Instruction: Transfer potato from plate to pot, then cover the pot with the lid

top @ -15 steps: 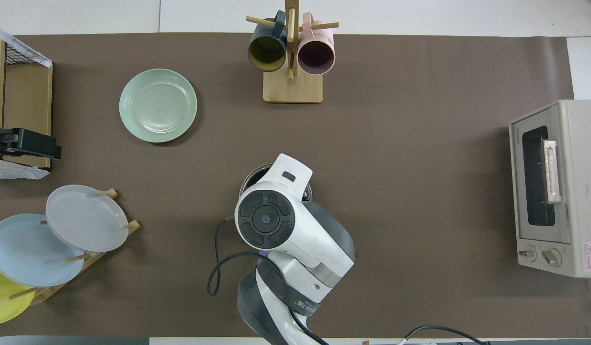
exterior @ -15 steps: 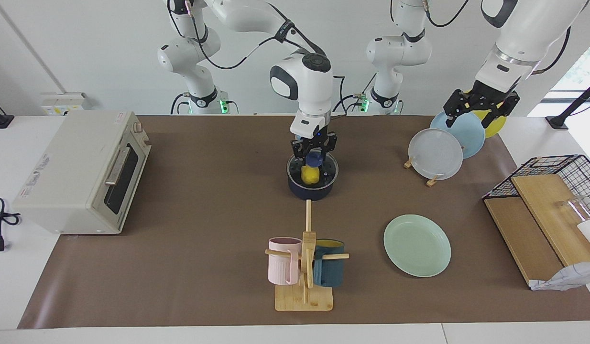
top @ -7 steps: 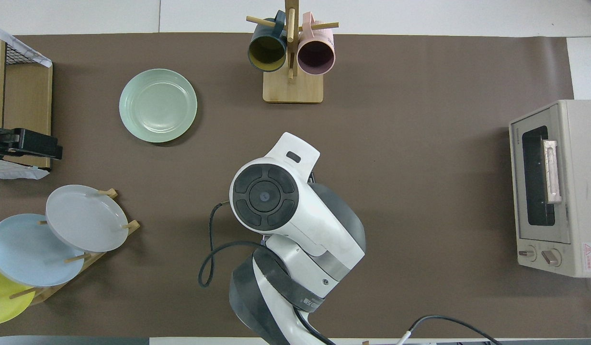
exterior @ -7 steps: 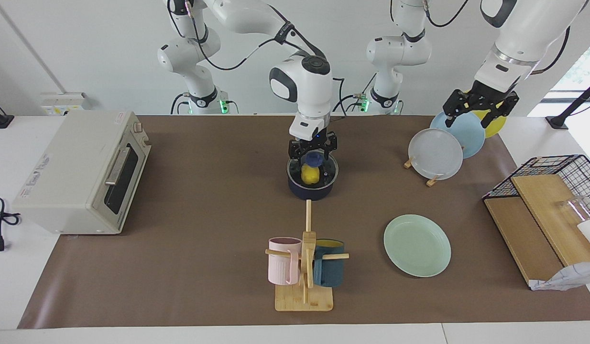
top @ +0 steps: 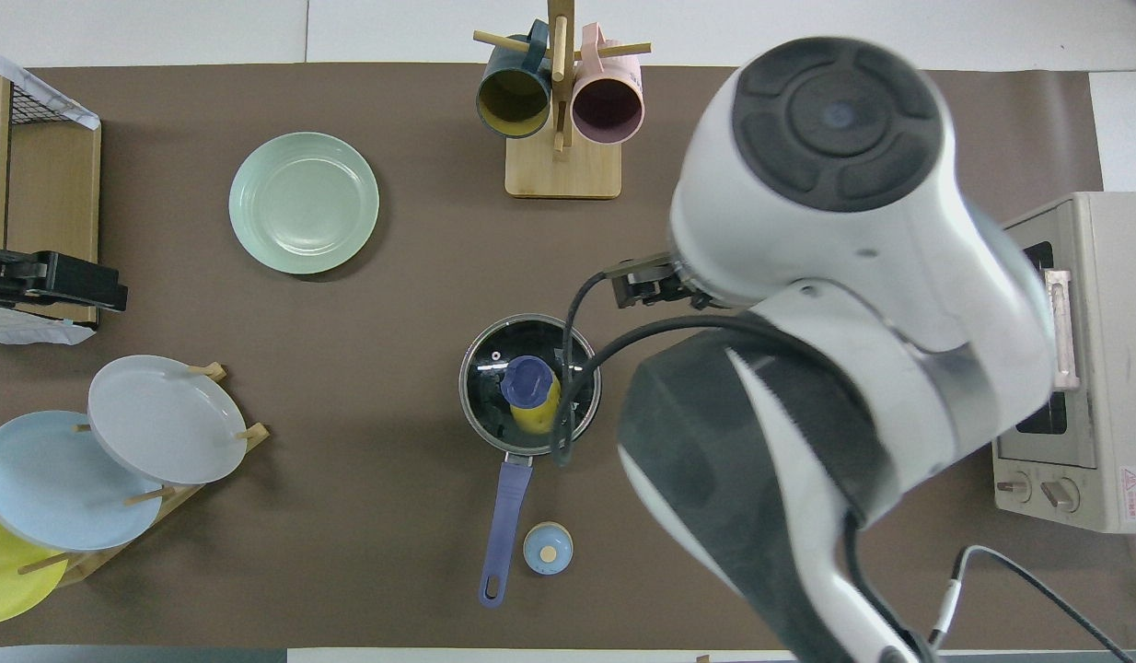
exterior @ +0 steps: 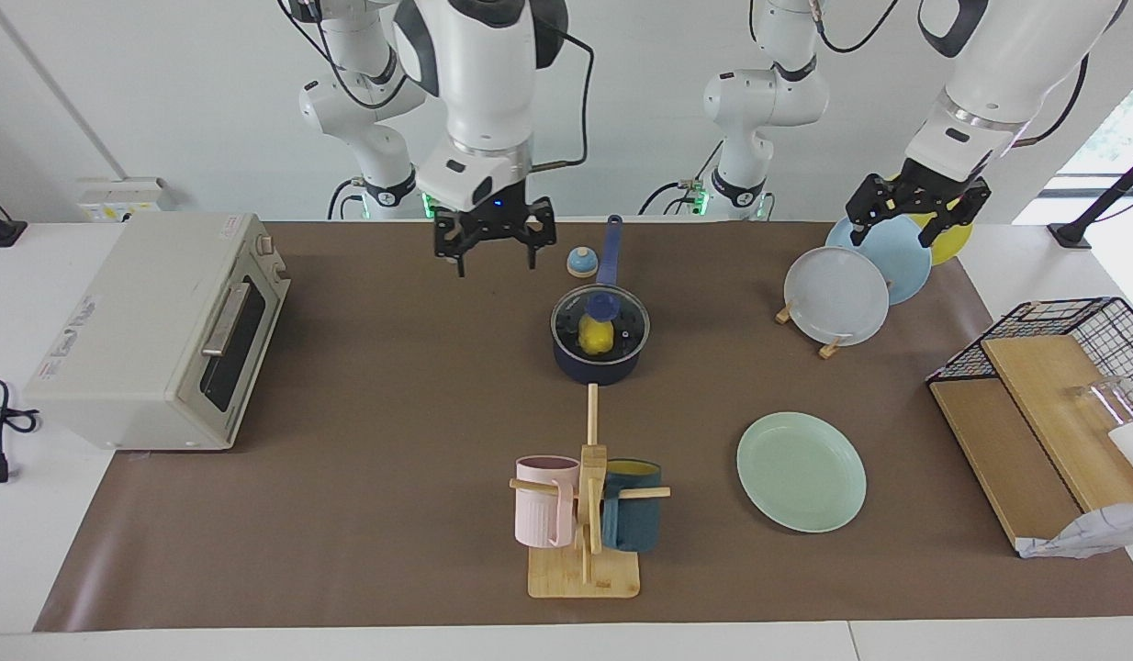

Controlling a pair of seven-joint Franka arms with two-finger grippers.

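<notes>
The dark navy pot (exterior: 600, 365) stands mid-table with the glass lid (exterior: 622, 323) seated on it, blue knob (exterior: 602, 305) up. The yellow potato (exterior: 596, 339) shows through the glass inside the pot. In the overhead view the pot (top: 476, 419), lid (top: 490, 361), potato (top: 535, 420) and long blue handle (top: 504, 525) show too. The mint-green plate (exterior: 802, 471) (top: 304, 203) lies bare. My right gripper (exterior: 495, 255) is open and empty, raised over the mat beside the pot toward the oven. My left gripper (exterior: 914, 220) is open and waits near the plate rack.
A small blue-topped bell dome (exterior: 580, 263) sits by the pot's handle, nearer the robots. A toaster oven (exterior: 153, 330) stands at the right arm's end. A mug tree (exterior: 585, 514) holds two mugs. A plate rack (exterior: 837, 296) and a wire basket with boards (exterior: 1053, 386) stand at the left arm's end.
My right gripper has let go of the lid's knob, risen and swung away toward the oven. The lid stays on the pot. The left arm has barely moved.
</notes>
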